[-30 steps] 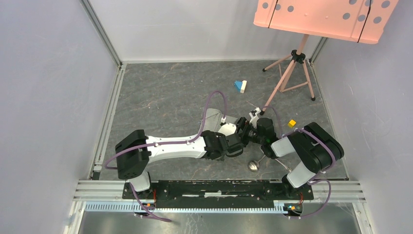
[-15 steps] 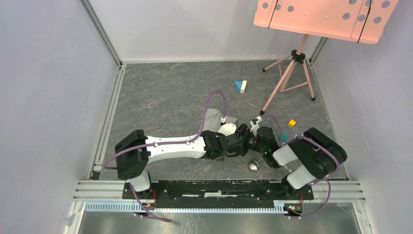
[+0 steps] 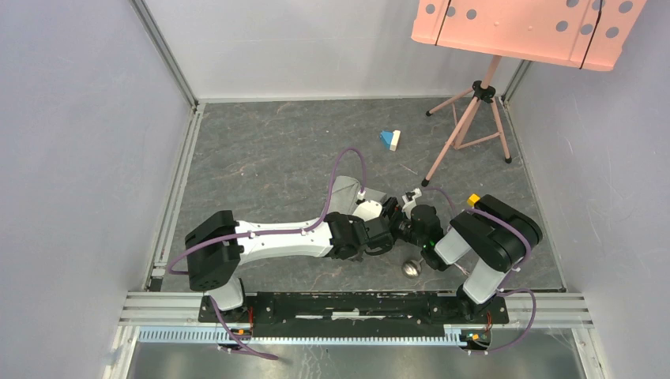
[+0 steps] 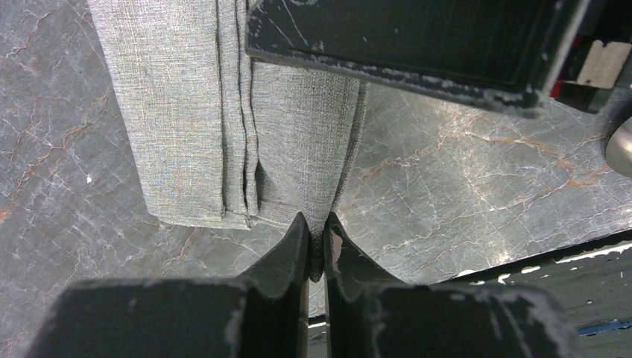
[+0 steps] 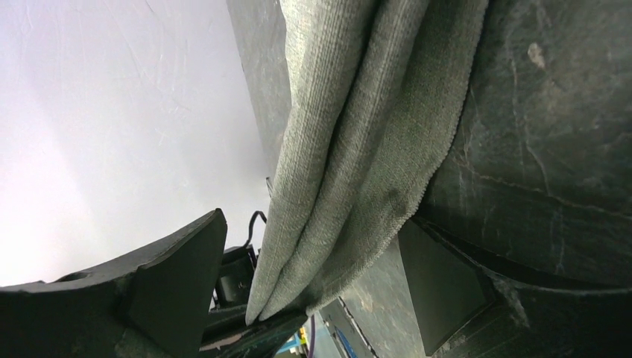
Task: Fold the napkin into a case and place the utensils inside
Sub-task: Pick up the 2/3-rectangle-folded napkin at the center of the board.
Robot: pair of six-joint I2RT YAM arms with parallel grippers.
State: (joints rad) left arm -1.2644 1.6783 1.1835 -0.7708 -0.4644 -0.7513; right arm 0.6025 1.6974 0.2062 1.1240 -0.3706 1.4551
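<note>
The light grey napkin (image 4: 194, 112) lies folded in long layers on the dark stone table; in the top view only a part of the napkin (image 3: 346, 197) shows behind the arms. My left gripper (image 4: 318, 250) is shut on the napkin's near edge, lifting a pleat of cloth. My right gripper (image 5: 313, 276) stands open, and the raised napkin layers (image 5: 358, 149) hang between its fingers (image 5: 175, 276) without being pinched. Both grippers meet mid-table: left gripper (image 3: 385, 229), right gripper (image 3: 408, 223). A shiny silver spoon (image 3: 412, 268) lies just in front of them.
Blue and white blocks (image 3: 390, 140) sit at the back, and a small yellow block (image 3: 474, 199) lies by the right arm. A pink tripod stand (image 3: 466, 126) rises at the back right. White walls close in the table on three sides.
The right arm has swung left and its gripper has slid closer to the left gripper, around the lifted cloth. The left gripper has kept its hold without moving.
</note>
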